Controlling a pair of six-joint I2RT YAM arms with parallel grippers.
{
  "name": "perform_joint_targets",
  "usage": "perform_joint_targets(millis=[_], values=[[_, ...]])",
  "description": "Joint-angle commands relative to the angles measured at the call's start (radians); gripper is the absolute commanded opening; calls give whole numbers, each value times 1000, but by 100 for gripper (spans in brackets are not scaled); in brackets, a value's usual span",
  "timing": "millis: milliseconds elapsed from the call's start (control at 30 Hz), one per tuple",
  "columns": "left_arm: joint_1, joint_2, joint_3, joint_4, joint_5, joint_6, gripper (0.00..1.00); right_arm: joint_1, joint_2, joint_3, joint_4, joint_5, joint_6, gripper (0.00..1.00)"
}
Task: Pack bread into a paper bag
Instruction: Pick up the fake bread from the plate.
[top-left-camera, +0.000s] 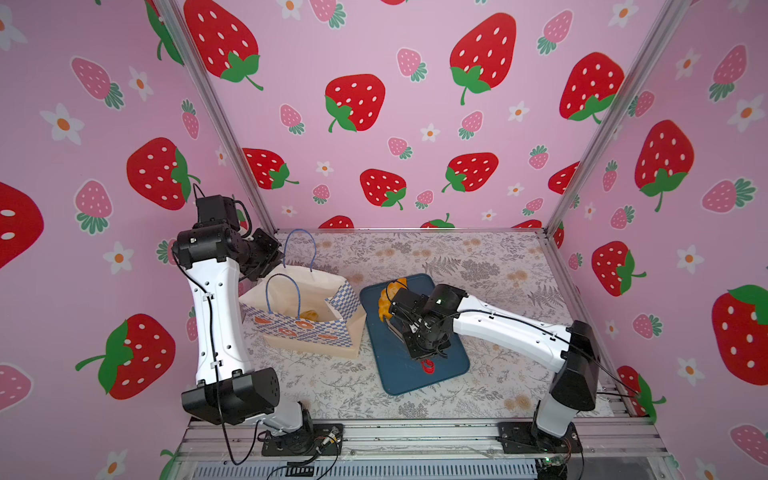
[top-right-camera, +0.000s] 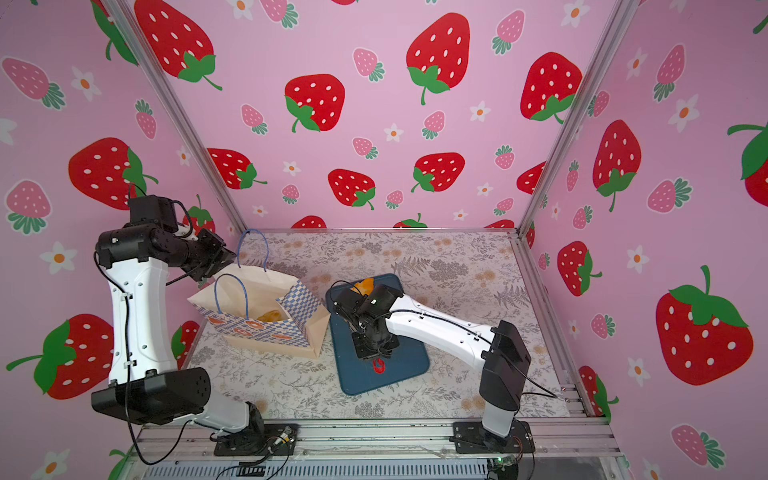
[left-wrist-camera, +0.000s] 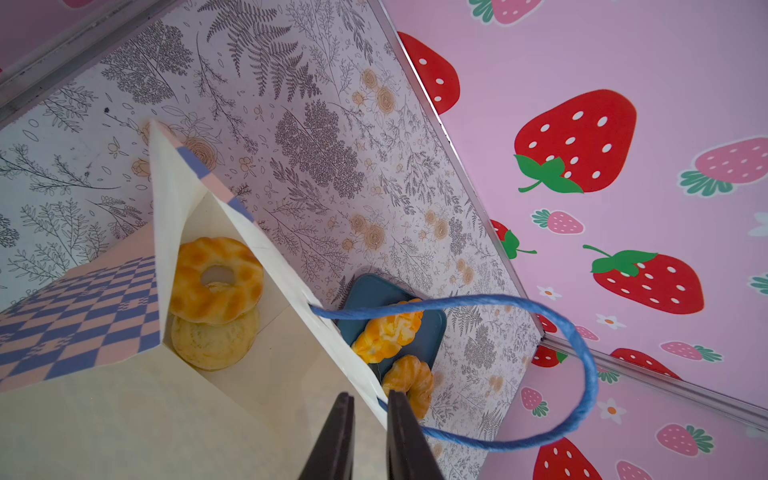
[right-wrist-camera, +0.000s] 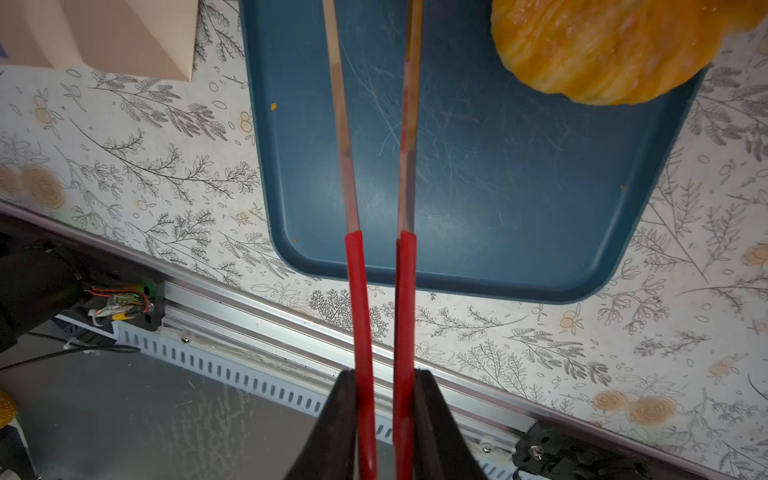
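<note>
Far left: the left gripper (left-wrist-camera: 370, 405) has its fingers close together, pinching the rim of the paper bag (top-left-camera: 291, 328) right by the root of one blue handle (left-wrist-camera: 582, 345). Bag stands open on the floral table cover (top-left-camera: 478, 266). Inside, at the bottom, the larger twisted ring (left-wrist-camera: 232, 301) lies on top of the round bun (left-wrist-camera: 214, 347), overlapping it. Only a bit of yellow shows in both top views.

Next, the tray (top-left-camera: 395, 365), dark blue, just beside the bag's base. On its far end lies the croissant (top-left-camera: 385, 305). The smaller twisted ring (left-wrist-camera: 409, 384) shows in both wrist views, just beside the croissant at the tray's edge, next to the bag wall. Can't tell if it rests on the tray.

Over the tray's middle, the right gripper (right-wrist-camera: 385, 374) is clamped on the red handles of the tongs (right-wrist-camera: 357, 291). Tong arms run nearly parallel w/ a narrow gap btwn them, not touching along the visible stretch. Tips run out of frame, so can't tell if they pinch anything. The smaller twisted ring lies off to one side of the metal blades (right-wrist-camera: 340, 124), apart from them, not btwn them.
</note>
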Motion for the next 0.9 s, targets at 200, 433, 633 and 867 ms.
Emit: perform_joint_targets(millis=[200, 433, 633, 867], values=[[2, 12, 32, -8, 9, 7, 21, 5, -155, -113, -113, -38, 8, 0], [2, 15, 29, -4, 12, 2, 20, 5, -202, -120, -190, -24, -4, 0], [2, 5, 29, -8, 5, 2, 20, 8, -203, -119, -136, -23, -19, 0], [3, -3, 30, -11, 1, 2, 21, 9, -226, -99, -164, -13, -30, 0]])
